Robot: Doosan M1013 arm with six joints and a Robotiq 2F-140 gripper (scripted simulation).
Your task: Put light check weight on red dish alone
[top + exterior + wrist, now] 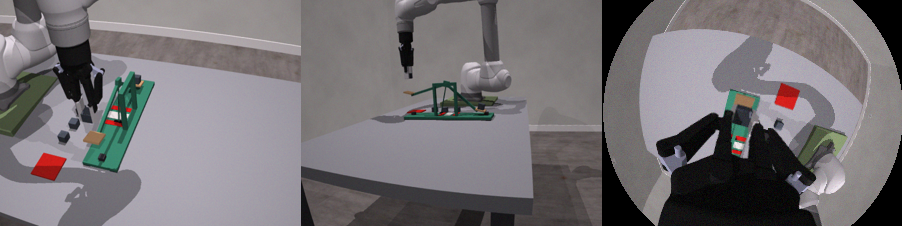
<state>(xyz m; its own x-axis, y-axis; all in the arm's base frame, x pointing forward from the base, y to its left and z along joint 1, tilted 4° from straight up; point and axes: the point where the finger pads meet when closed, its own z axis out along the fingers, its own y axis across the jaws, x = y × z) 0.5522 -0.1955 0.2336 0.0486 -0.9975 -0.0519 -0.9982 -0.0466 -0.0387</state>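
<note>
We see the pincer (86,113) (408,73) (742,113) clamped on a dark weight (86,117) (410,75) (743,115), above the tabletop (200,150) (426,155) (677,75). Our balance (112,165) (448,117) (733,95) has its loaded pan (140,84) (484,110) low, its bare pan (94,137) (408,92) (744,99) raised, and its pointer (119,110) (444,98) over red. The red dish (48,166) (416,111) (787,96) lies flat beside it, nothing on top. We can't tell which weight is light.

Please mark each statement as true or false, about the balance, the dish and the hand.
1. The hand holds a dark weight. True.
2. The red dish carries one weight. False: no weight lies on it.
3. The pointer hangs over the white field. False: it is over a red field.
4. The loaded pan is lower than the bare pan. True.
</note>
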